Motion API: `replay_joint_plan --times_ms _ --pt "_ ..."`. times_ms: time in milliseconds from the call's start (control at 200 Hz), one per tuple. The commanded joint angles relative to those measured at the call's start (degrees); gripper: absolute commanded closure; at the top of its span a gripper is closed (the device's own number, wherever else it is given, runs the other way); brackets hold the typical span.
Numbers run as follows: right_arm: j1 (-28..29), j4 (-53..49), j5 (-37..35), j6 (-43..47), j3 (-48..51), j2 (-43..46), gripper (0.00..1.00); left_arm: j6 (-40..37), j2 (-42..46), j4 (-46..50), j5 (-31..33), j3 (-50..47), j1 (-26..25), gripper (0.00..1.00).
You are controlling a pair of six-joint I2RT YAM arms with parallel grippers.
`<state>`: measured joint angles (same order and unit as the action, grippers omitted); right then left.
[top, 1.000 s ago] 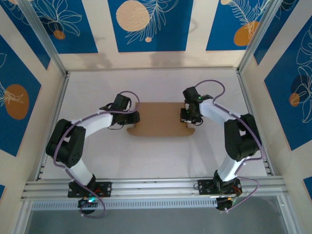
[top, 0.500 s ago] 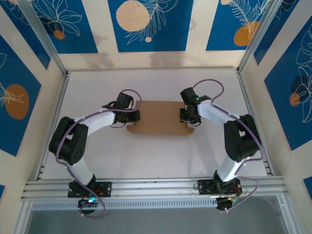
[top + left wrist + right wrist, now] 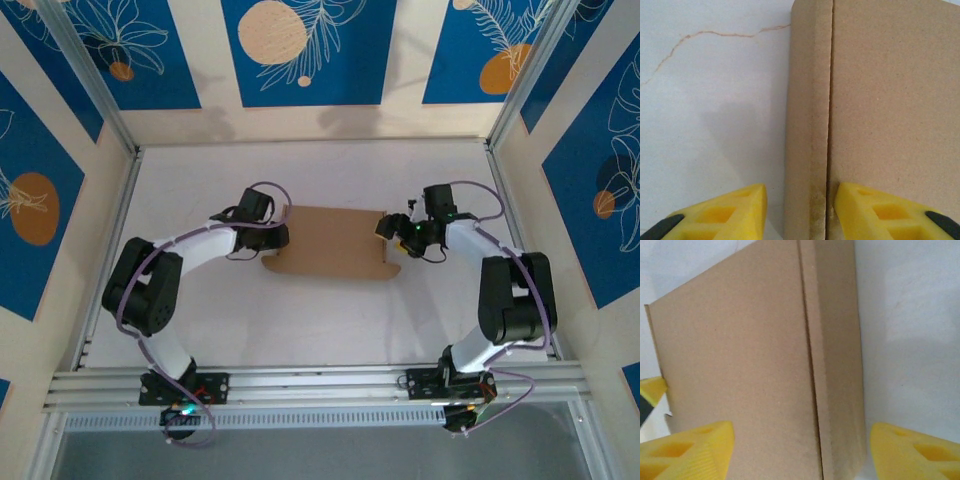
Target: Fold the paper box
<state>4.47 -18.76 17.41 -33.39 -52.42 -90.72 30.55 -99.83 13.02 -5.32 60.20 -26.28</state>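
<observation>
The white tabletop (image 3: 320, 320) carries the paper box (image 3: 330, 243), which lies flat and shallow between the two sets of jaws. Over the last second the right arm (image 3: 470, 240) has risen a little and turned at the box's right end, its jaws springing wide. I read that as a release, so that end likely needs a fresh approach. Those jaws now stand wide open around the right edge strip, holding nothing. The left arm (image 3: 190, 245) has hardly shifted. Its jaws have narrowed but are still apart astride the left edge strip, one yellow pad (image 3: 880, 210) over the top panel, nothing clamped.
</observation>
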Motion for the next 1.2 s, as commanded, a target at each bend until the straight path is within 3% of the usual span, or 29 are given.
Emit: replay_joint_plan --times_ms 0,305,435,795,960,1196 --pt "-1.9 5.4 8.6 -1.8 1.4 -3.2 0.20 -2.5 -5.6 11.6 -3.6 -5.1 1.6 0.61" --pt "1.6 -1.6 4.9 3.1 -5.1 -12.0 0.18 -6.4 -8.4 11.6 -7.8 -4.5 3.3 0.80" --pt "4.3 -3.3 9.7 4.5 -7.6 -14.5 0.14 -8.1 -9.7 10.4 -10.6 -5.0 3.5 0.89" --pt "-1.4 6.8 24.2 -7.1 1.1 0.2 0.12 -10.6 -10.3 9.1 -17.7 -6.1 6.4 0.98" --pt "-3.0 2.0 15.3 -5.0 1.3 3.7 0.12 -10.7 -9.9 9.3 -21.4 -5.7 8.5 0.98" --pt "-2.6 -0.8 7.3 -2.7 -0.1 -2.1 0.07 -11.3 -11.2 9.8 -22.3 -4.8 9.0 0.97"
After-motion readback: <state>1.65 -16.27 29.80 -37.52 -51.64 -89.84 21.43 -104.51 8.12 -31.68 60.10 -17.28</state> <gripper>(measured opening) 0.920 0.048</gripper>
